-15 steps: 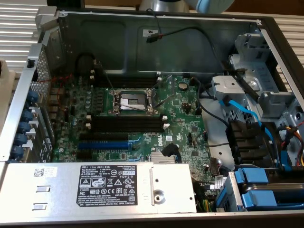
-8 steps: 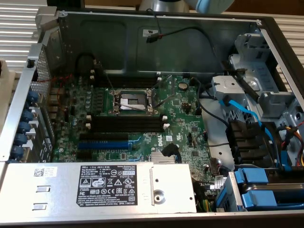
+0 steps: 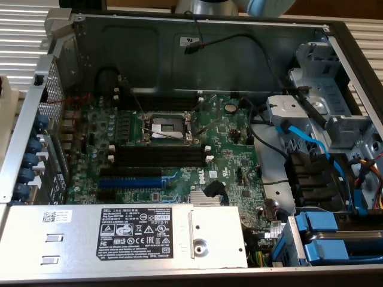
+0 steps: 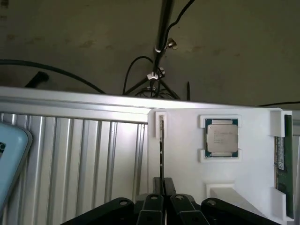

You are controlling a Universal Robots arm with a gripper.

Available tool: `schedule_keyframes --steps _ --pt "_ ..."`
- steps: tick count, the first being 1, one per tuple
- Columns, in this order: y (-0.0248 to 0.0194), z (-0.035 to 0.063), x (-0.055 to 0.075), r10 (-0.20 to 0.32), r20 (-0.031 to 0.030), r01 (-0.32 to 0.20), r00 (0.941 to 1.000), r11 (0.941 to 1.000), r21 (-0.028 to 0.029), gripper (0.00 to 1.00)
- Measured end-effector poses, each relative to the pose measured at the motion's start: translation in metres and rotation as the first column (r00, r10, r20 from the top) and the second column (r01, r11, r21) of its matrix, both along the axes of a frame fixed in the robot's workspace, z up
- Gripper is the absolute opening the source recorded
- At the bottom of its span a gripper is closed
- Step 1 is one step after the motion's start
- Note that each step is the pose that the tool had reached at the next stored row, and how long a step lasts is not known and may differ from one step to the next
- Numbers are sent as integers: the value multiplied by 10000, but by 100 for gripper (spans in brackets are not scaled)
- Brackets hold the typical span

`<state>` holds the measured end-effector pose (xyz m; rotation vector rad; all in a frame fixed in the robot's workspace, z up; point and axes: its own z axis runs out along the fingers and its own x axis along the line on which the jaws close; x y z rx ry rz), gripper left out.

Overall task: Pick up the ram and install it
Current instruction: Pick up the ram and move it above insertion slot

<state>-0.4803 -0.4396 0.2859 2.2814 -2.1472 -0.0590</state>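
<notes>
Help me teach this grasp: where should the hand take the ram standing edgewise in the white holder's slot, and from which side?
Pinch the ram across its two flat faces, on the free long edge, coming from the slot's open side. It sits edgewise in the white holder, so only that thin edge is exposed. The hand is shut on it.

ram point(image 4: 161, 140) point(image 4: 281, 154): two; processor point(image 4: 221, 137): one; white tray point(image 4: 187, 159): one

The case point(image 3: 209, 36) is bare grey metal, matt; the motherboard point(image 3: 230, 140) is green board, slightly glossy; the tray point(image 4: 187, 154) is smooth white plastic; the claw point(image 4: 162, 185) is matt black; the ram point(image 4: 161, 140) pinched in it, seen edge-on, is perhaps dull dark board.
</notes>
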Motion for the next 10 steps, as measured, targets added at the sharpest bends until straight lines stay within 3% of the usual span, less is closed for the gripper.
schedule_keyframes --steps 4,10 --pt "-69 103 69 0 -2 0 10000 10000 0 12" --pt "-119 231 208 1 -1 -1 10000 10000 0 12"
